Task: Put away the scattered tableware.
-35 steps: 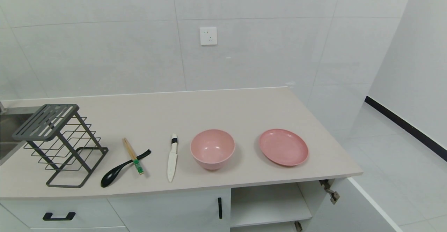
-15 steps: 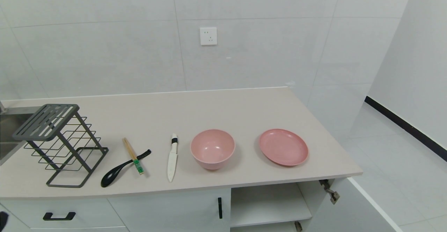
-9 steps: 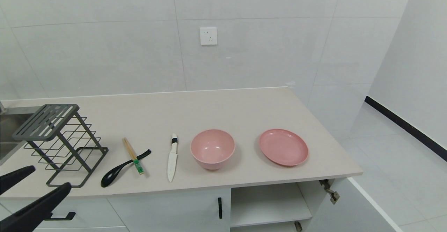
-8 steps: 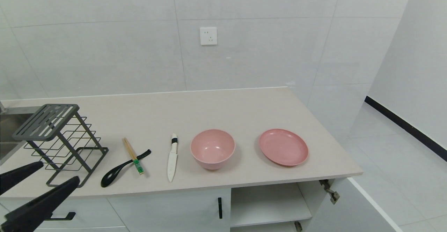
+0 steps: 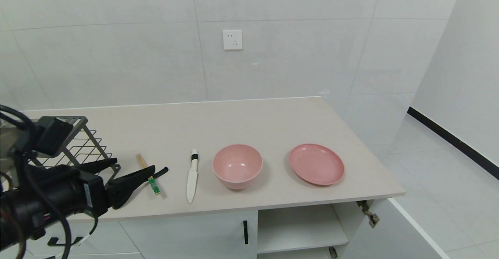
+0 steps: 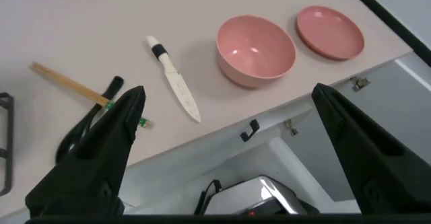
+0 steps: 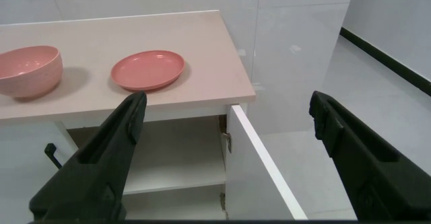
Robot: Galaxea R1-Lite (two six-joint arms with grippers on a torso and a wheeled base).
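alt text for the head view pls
The open left gripper hangs by a black spoon and chopsticks on a beige counter, next to a wire rack. To their right lie a white knife, a pink bowl and a pink plate.

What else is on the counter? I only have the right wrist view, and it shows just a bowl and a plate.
Observer: A knife lies just left of the bowl, not touching it.
Operator: Anything past the knife?
Observer: Yes, further left, chopsticks cross the handle of a black spoon.
Operator: Where's the left gripper?
Observer: The left gripper is open, near the spoon at the front left of the counter.
Operator: Is there anywhere to put the cutlery?
Observer: A dark wire rack stands at the counter's left end, just behind that gripper.
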